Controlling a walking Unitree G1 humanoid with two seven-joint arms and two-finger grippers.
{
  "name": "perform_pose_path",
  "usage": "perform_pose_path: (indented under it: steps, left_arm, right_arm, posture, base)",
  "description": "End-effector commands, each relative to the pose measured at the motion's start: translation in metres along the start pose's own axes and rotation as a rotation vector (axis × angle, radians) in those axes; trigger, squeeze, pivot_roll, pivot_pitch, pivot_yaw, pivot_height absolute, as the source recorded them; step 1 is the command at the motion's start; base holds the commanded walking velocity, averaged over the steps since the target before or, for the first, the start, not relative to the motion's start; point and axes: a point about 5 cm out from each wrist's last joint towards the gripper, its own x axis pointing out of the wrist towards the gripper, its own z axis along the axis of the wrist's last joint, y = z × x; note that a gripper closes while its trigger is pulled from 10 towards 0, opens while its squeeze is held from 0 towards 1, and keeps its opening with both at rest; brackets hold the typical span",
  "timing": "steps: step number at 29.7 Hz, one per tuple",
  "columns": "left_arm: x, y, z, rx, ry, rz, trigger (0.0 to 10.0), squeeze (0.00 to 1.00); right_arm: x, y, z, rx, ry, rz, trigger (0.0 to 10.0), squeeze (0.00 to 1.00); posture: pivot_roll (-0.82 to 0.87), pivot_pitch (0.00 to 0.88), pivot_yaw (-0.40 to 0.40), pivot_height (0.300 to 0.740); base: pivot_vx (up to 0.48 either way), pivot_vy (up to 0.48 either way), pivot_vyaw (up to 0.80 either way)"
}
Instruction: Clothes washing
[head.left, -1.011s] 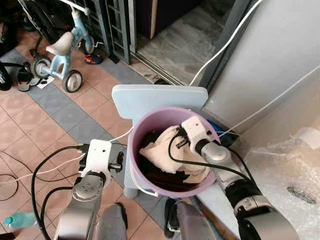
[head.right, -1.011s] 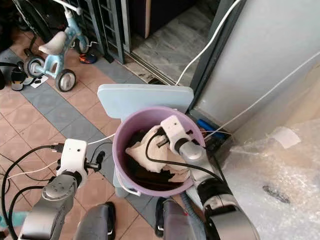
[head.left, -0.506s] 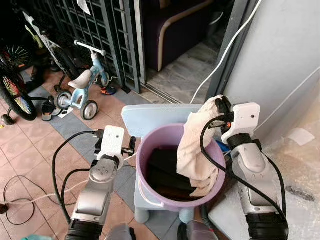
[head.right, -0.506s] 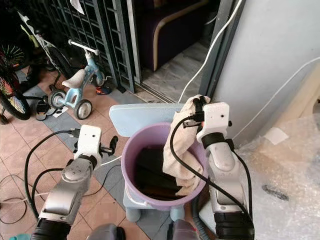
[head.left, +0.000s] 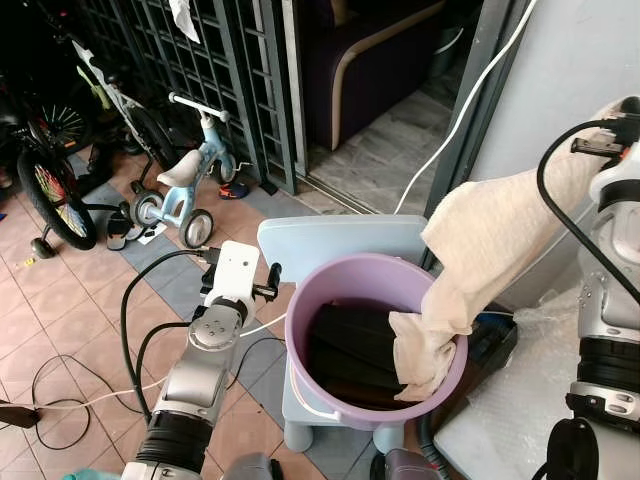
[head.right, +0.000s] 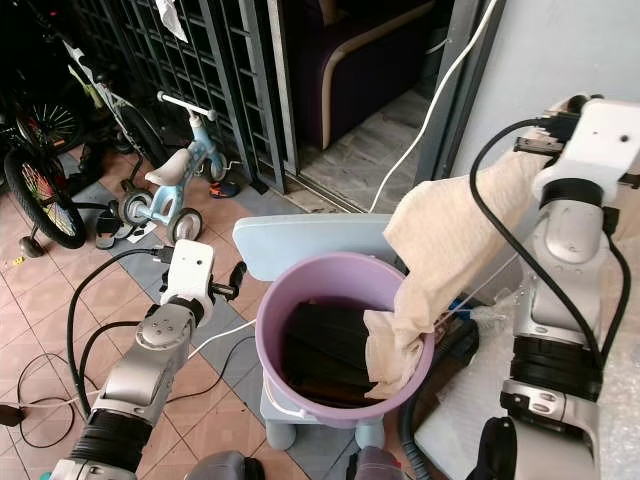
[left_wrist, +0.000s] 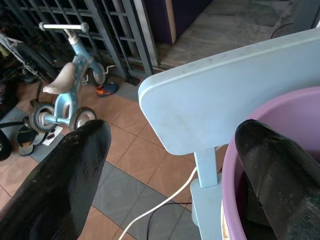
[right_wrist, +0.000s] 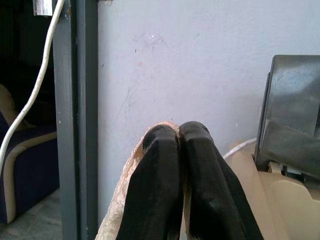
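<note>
- Right gripper (right_wrist: 179, 131) pinches the cream cloth (head.right: 450, 240), which trails toward seven o'clock into the purple bucket (head.right: 330, 410).
- Left gripper (left_wrist: 172, 150), fingers spread, hovers at the bucket's nine o'clock.

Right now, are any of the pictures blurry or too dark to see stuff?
Left and right eye views: bright daylight, mostly sharp; the cream cloth and purple bucket read clearly, though the room behind the grille is dark. Left wrist view: the fingers loom close and soft-edged, while the blue chair is sharp. Right wrist view: the fingers are big and slightly blurred, and the grey wall is evenly lit.
</note>
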Motion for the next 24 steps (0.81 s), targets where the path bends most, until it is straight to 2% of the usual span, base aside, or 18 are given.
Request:
perform_pose_path:
  steps: [1,8,14,19,23,24]
  left_arm:
    - [0.002,0.002,0.002,0.002,-0.014,0.0,10.0,0.0]
    - [0.001,-0.003,0.0,0.015,-0.015,-0.022,10.0,0.0]
    - [0.001,-0.005,0.0,0.01,-0.019,-0.033,10.0,0.0]
    - [0.0,-0.004,-0.002,0.006,-0.015,-0.025,10.0,0.0]
    - [-0.001,-0.003,-0.003,0.006,-0.012,-0.02,10.0,0.0]
    - [-0.001,-0.002,-0.004,0.006,-0.009,-0.017,10.0,0.0]
  right_arm:
    - [0.004,-0.003,0.002,-0.012,-0.004,-0.027,10.0,0.0]
    - [0.009,-0.018,0.008,-0.154,-0.061,-0.12,10.0,0.0]
    - [0.013,-0.026,0.006,-0.181,-0.044,-0.179,10.0,0.0]
    - [0.015,-0.023,0.008,-0.206,-0.064,-0.157,10.0,0.0]
    - [0.016,-0.023,0.007,-0.221,-0.064,-0.166,10.0,0.0]
    - [0.018,-0.028,0.008,-0.234,-0.064,-0.189,10.0,0.0]
  posture:
    - [-0.1,0.0,0.072,0.74]
    - [-0.1,0.0,0.078,0.74]
    - [-0.1,0.0,0.078,0.74]
    - [-0.1,0.0,0.074,0.74]
    - [-0.09,0.0,0.068,0.74]
    - [-0.09,0.0,0.066,0.74]
  base:
    - [0.0,0.0,-0.78]
    - [0.0,0.0,-0.78]
    - [0.0,-0.212,-0.77]
    - [0.0,-0.256,-0.77]
    - [0.0,0.0,-0.78]
    - [0.0,0.0,-0.78]
